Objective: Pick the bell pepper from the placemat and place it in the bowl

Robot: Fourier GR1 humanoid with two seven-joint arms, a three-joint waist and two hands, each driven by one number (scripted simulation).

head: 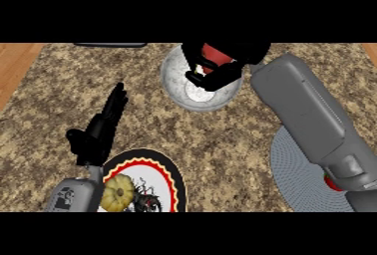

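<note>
Bell pepper point(214, 54): red, held in the right hand point(221, 62) directly over the bowl point(177, 82). Only a small red patch shows between the black fingers, so its long axis and facing cannot be told.

Right hand: fingers and thumb curled round the pepper, hiding most of it; grey forearm runs in from the lower right.

Bowl: grey, round, at the counter's far side; its far rim is covered by the hand.

Placemat point(298, 174): grey, round, lower right, partly under the forearm and cut off by the edge. A small red item point(331, 183) shows beside the arm, unidentifiable.

Left hand point(103, 129): fingers straight, holding nothing, above a patterned plate point(165, 172) with a yellow pumpkin-like object point(117, 193).
</note>
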